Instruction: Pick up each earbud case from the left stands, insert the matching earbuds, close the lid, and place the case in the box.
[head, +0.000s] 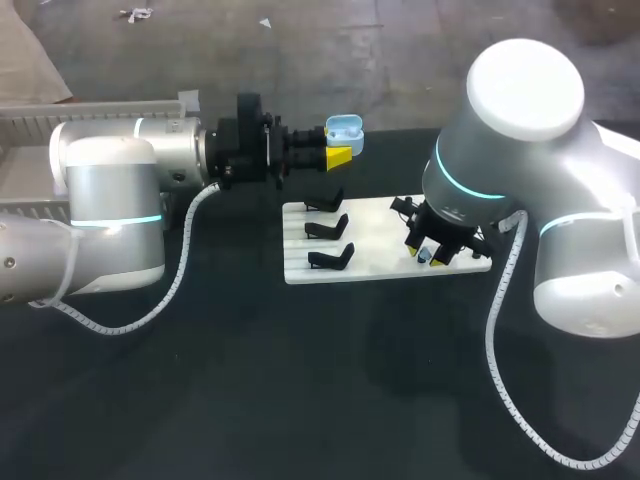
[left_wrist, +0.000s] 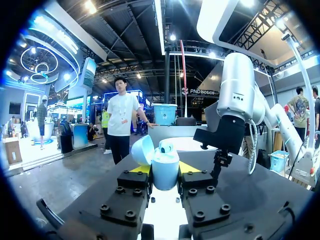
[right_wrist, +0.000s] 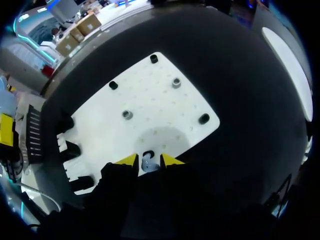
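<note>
Left arm stretched out level, left gripper clamped on the earbud case, held in the air just past the white board's far edge. Case: smooth, rounded, pale blue plastic, lid hinged open, seated earbud inside. Right arm hunched over, right gripper pointing straight down at the board's right end, yellow tips pinching a small earbud. Three black angled stands on the board's left side.

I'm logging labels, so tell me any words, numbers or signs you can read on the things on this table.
None: the open pale blue plastic earbud case, the flat white plastic board and its small black stands show no readable words, numbers or signs.
</note>
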